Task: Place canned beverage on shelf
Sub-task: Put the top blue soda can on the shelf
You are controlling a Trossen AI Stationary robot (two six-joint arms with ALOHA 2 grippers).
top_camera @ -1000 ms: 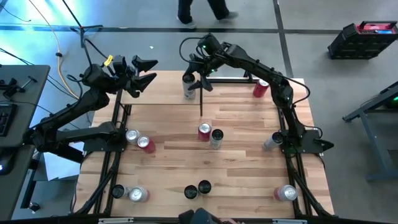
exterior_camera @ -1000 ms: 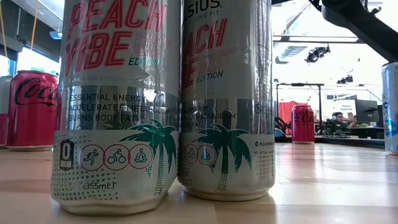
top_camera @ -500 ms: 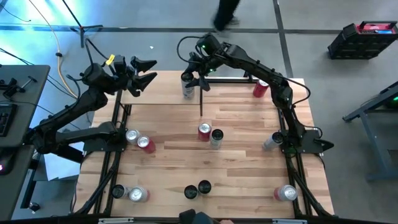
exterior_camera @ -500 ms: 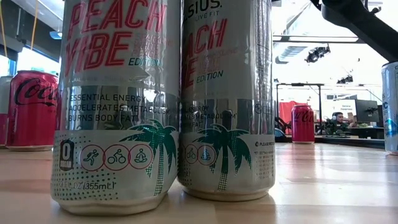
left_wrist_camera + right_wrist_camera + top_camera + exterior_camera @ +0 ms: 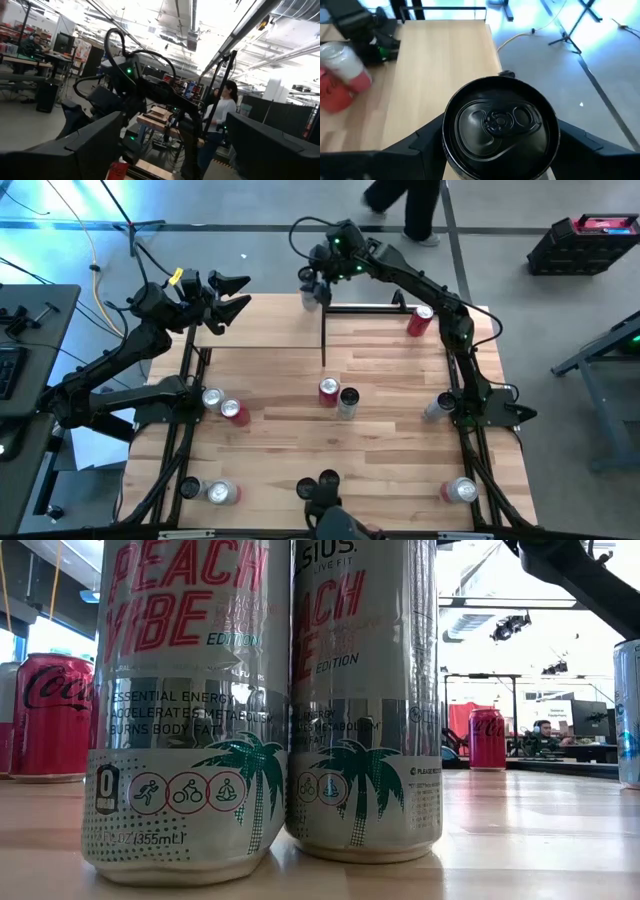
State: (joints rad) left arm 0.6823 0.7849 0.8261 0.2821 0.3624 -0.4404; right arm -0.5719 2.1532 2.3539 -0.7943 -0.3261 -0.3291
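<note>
Since a second ago we see the right gripper [image 5: 318, 285] carry the silver, black-topped beverage can [image 5: 309, 290] from over the far part of the tabletop out to the far edge. The can is lifted, upright between the two dark fingers [image 5: 417, 142], which are clamped on its sides; its black lid with the pull tab [image 5: 499, 120] faces the wrist camera. Below it lies the shelf, a light-wood plank board [image 5: 435, 70] framed by thin black metal posts [image 5: 323, 335]. The left gripper [image 5: 228, 298] waits over the far left corner with its fingers spread apart, gripping nothing. On the butcher-block wooden tabletop [image 5: 380, 440] stand more cans: a red can [image 5: 328, 391] beside a dark-topped one [image 5: 348, 400] at the centre, and another red can [image 5: 420, 319] at far right. A person [image 5: 405, 205] walks on the floor beyond the table.
</note>
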